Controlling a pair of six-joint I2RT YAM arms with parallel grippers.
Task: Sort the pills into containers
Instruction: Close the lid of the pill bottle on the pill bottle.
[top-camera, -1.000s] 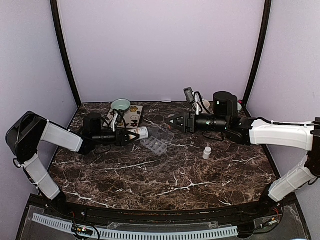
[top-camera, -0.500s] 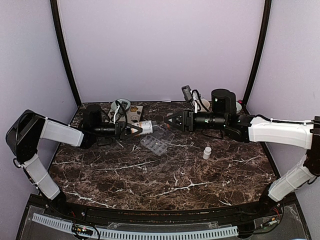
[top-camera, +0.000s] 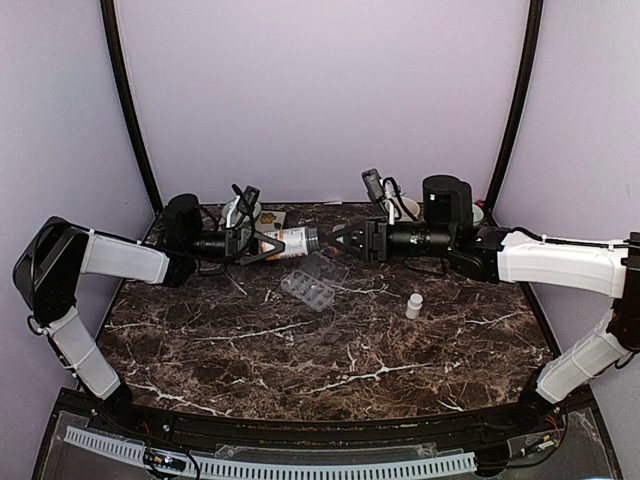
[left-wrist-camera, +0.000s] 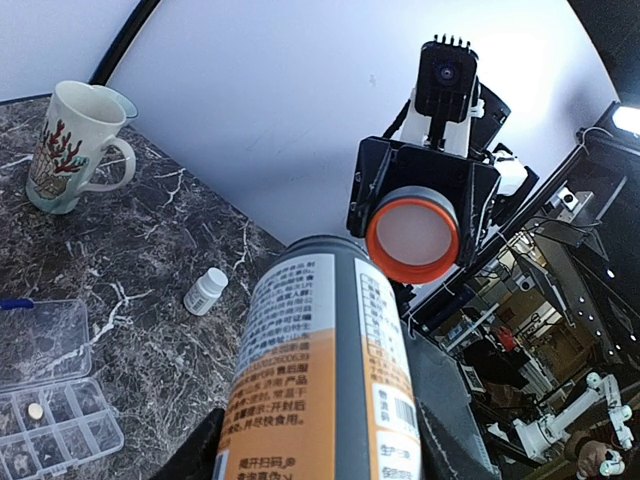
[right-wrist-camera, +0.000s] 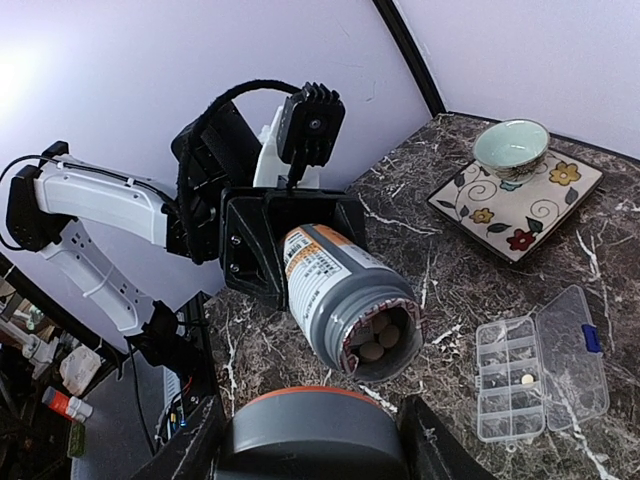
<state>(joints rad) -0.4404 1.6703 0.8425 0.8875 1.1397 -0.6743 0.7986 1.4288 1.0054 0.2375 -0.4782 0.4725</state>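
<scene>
**Bottle's up, cap's off: you're lining up to close it again.**

Over the marble desk, your left arm is lifting. Its jaws are clenched round the orange pill bottle, which was hanging lower a second ago and is now lying level in the air, its mouth facing your right arm. That arm's jaws are gripping the orange cap, apart from the bottle. The clear pill organizer is sitting lid-open on the desk near the gap between them, with at least one pill already in a cell. More pills are showing inside the bottle's mouth. My read is that a pill's already sorted and the bottle's being closed again. With the bottle lying flat, you're risking a spill before the cap's back on.
</scene>
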